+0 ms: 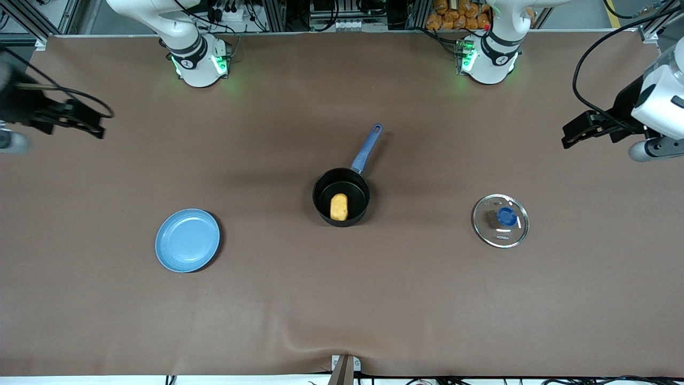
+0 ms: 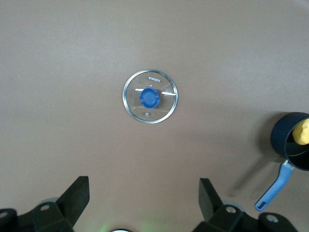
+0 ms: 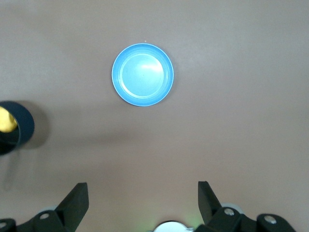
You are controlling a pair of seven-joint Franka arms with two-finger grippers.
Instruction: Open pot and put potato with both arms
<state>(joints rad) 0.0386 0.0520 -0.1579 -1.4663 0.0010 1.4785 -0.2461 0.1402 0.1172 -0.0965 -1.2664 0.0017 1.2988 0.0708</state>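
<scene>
Bumpy yellow-orange oval potato (image 1: 339, 207) lies inside the small round black pot (image 1: 341, 197), lid off. Round glass lid with blue knob (image 1: 500, 220) rests flat toward the left arm's end, smooth light-blue plate (image 1: 187, 240) toward the right arm's. Left gripper (image 1: 574, 136) and right gripper (image 1: 88, 124) hang high over the table ends, jaws wide, empty. Little risk; a careless return sweep might clip the long blue handle (image 1: 366, 149).

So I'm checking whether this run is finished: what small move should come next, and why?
Probably none beyond holding both arms back. The potato already lies in the pot, the lid rests on the table toward the left arm's end, and the left gripper and right gripper are open, empty, up at the table's ends.
</scene>
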